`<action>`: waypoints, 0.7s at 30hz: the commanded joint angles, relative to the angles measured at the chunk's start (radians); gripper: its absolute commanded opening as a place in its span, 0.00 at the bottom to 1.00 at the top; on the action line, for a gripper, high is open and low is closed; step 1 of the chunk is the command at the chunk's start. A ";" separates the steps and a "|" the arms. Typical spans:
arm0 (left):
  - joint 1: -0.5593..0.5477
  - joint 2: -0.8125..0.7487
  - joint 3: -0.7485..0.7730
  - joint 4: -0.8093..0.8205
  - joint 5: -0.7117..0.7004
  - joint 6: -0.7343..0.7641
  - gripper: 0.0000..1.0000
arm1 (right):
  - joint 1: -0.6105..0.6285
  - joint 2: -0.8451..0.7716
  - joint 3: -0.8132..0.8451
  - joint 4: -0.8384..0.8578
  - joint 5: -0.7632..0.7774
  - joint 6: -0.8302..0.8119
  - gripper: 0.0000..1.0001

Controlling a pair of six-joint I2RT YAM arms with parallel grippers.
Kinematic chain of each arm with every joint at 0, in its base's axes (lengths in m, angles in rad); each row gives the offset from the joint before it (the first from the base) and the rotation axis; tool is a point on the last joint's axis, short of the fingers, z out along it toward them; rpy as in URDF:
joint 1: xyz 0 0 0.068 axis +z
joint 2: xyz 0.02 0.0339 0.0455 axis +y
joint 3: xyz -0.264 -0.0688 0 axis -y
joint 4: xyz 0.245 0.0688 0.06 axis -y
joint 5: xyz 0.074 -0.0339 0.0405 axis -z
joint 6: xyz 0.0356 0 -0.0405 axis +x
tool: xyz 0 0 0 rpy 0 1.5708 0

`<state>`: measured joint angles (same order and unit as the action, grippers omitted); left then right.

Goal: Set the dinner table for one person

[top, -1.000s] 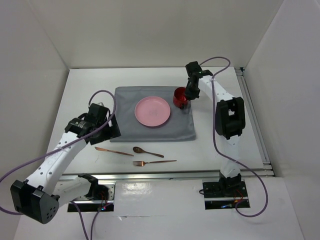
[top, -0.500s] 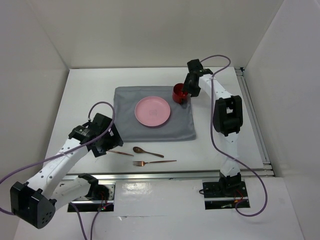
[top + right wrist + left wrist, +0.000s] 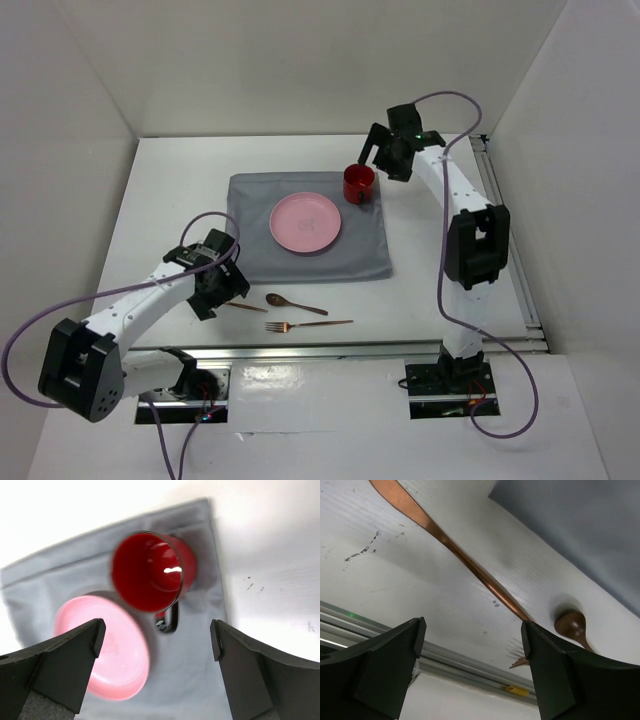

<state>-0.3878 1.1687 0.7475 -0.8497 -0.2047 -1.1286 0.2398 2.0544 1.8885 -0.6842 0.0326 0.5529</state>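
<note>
Large flat white matte worktop [image 3: 180, 200] fills the floor of the booth, enclosed by pale walls, and lies directly beneath both arms. Grey rectangular cloth mat [image 3: 250, 255] sits mid-worktop; round pink plate [image 3: 305, 222] lies at its centre, red glossy mug [image 3: 358, 184] stands upright at its far right corner. On bare worktop just near of the mat: slim copper-coloured knife [image 3: 465, 565], copper-coloured spoon [image 3: 296, 304], and copper-coloured fork [image 3: 308, 325] nearest the arm bases. Left claw [image 3: 213, 290] hangs low over the knife's left end, fingers spread wide, nothing between them. In the left wrist view the worktop is close below, and the knife runs on a slant from upper left down towards the spoon bowl, crossing the gap ahead of the fingertips. Its long axis is therefore skewed to the line on which the jaws would close; judged, a straight drop with a small wrist turn would square it. Whether the tips touch the worktop cannot be told. Right claw [image 3: 378, 155] hovers at the far side just beyond the mug, spread wide, holding nothing, with the mug apart from both fingers. The left arm is much the nearer to the cutlery; the right is well apart from it.
</note>
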 commanded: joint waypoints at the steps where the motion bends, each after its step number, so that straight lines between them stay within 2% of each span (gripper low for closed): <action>1: -0.003 0.060 -0.019 0.073 -0.015 -0.074 0.96 | 0.009 -0.193 -0.041 0.083 -0.014 -0.004 0.99; 7: -0.013 0.132 0.003 0.095 -0.025 -0.145 0.86 | 0.009 -0.342 -0.158 0.117 -0.039 -0.024 0.99; 13: -0.013 0.218 -0.010 0.129 -0.038 -0.194 0.83 | -0.013 -0.395 -0.215 0.107 -0.094 -0.051 0.99; 16: -0.013 0.243 -0.042 0.168 -0.038 -0.223 0.77 | -0.022 -0.418 -0.244 0.107 -0.094 -0.060 0.99; 17: -0.013 0.243 -0.057 0.178 -0.038 -0.233 0.75 | -0.031 -0.418 -0.259 0.107 -0.094 -0.061 0.99; 18: -0.013 0.243 -0.071 0.178 -0.038 -0.234 0.62 | -0.042 -0.427 -0.273 0.107 -0.105 -0.061 0.99; 21: -0.003 0.252 -0.082 0.193 -0.038 -0.244 0.47 | -0.062 -0.436 -0.295 0.107 -0.114 -0.070 0.99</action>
<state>-0.3958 1.3979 0.7105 -0.7055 -0.2302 -1.3273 0.2058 1.6833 1.6089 -0.5945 -0.0662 0.5102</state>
